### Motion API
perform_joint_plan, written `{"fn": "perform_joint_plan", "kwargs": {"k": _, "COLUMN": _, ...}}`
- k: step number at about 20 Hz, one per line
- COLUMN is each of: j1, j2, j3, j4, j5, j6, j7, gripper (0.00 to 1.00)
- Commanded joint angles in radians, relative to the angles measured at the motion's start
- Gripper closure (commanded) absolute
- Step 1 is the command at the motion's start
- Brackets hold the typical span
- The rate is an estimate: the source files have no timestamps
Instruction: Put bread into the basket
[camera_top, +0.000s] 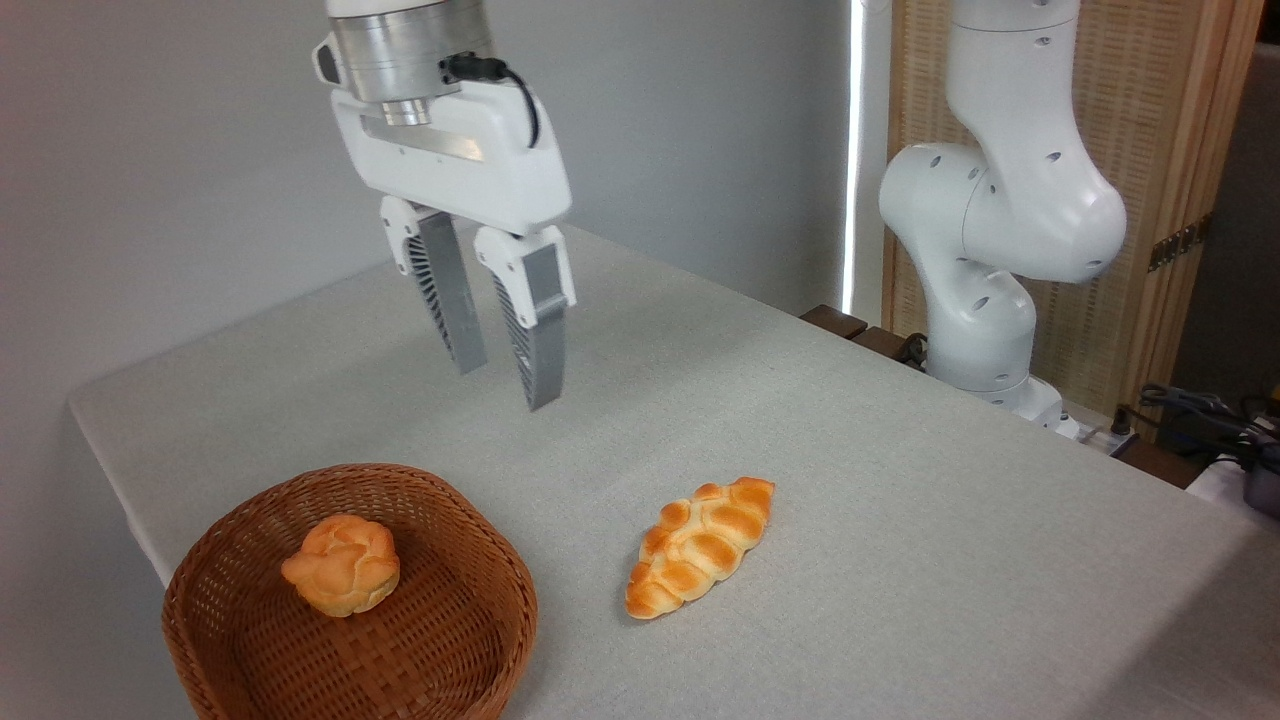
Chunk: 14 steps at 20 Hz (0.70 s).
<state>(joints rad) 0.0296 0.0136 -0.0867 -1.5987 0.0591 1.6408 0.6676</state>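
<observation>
The small round golden-orange bun (342, 564) with a lumpy top lies inside the round brown wicker basket (455, 640) at the lower left of the table. My gripper (505, 385) hangs in the air well above and behind the basket, up and to the right of the bun. Its two grey ribbed fingers (535, 330) stand apart with nothing between them, so it is open and touches nothing.
A longer braided golden loaf (700, 545) lies on the grey tablecloth to the right of the basket. The arm's white base (985, 300) stands at the table's far right edge, with cables (1200, 410) behind it. The table's left edge runs close to the basket.
</observation>
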Motion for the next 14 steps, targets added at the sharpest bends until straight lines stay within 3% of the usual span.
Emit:
{"fn": "perform_joint_plan", "kwargs": {"k": 1, "j1": -0.022, "j2": -0.032, "j3": 0.051, "j4": -0.014, "j5": -0.039, "j6": -0.025, "j7": 0.046, "gripper": 0.00}}
{"fn": "perform_joint_plan", "kwargs": {"k": 14, "j1": -0.034, "j2": -0.032, "j3": 0.050, "j4": -0.017, "j5": -0.039, "j6": -0.039, "j7": 0.043, "gripper": 0.00}}
